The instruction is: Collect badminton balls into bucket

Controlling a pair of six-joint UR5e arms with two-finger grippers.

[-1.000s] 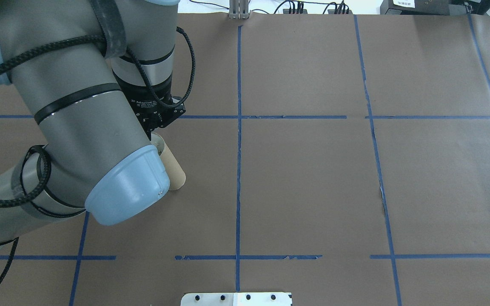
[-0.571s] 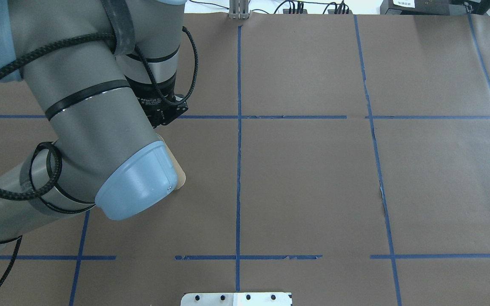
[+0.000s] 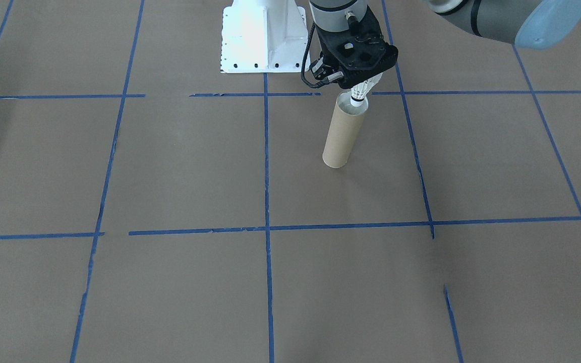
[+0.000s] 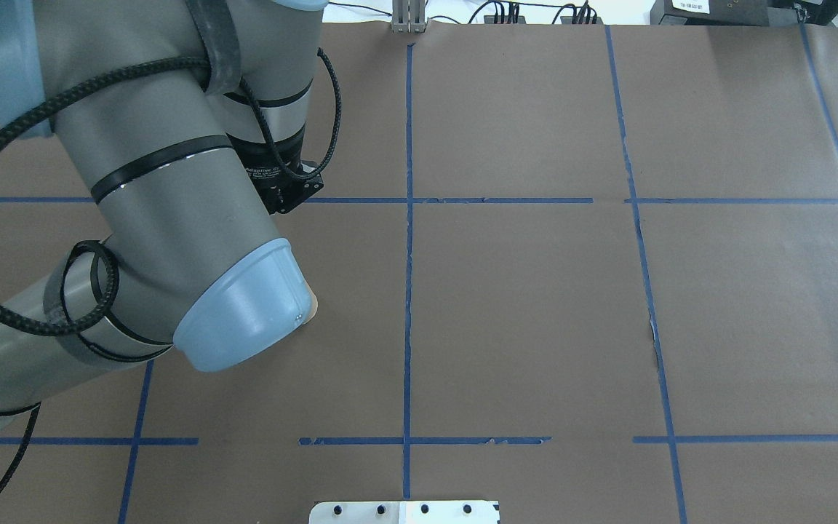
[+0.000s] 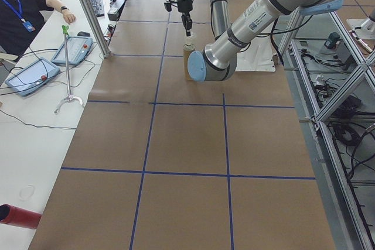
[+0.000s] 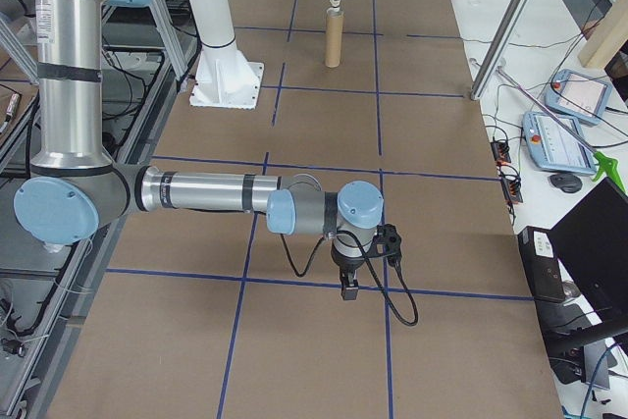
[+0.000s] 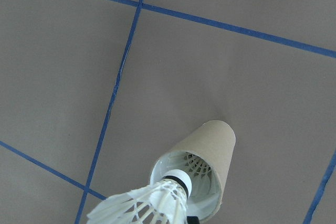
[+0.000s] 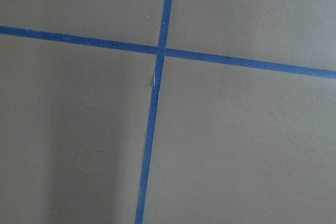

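The brown cardboard tube (image 3: 342, 133) stands upright on the paper-covered table. My left gripper (image 3: 360, 83) hangs right over its mouth, shut on the feathers of a white shuttlecock (image 3: 360, 92) whose cork tip points down at the rim. In the left wrist view the shuttlecock (image 7: 152, 203) sits just above the tube's (image 7: 212, 142) whitish inside, where more white feathers (image 7: 198, 165) show. From overhead my left elbow hides nearly all of the tube (image 4: 310, 309). My right gripper (image 6: 348, 287) hovers low over the table far from the tube; I cannot tell its state.
The white robot base (image 3: 263, 40) stands behind the tube. Blue tape lines (image 3: 266, 166) grid the brown paper. A person (image 5: 23, 10) sits at a side bench with teach pendants (image 5: 29, 77). A red cylinder (image 5: 17, 215) lies at that bench's near end.
My left arm's elbow has swung right and up in the overhead view, covering nearly all of the tube. The left gripper shifted slightly right.
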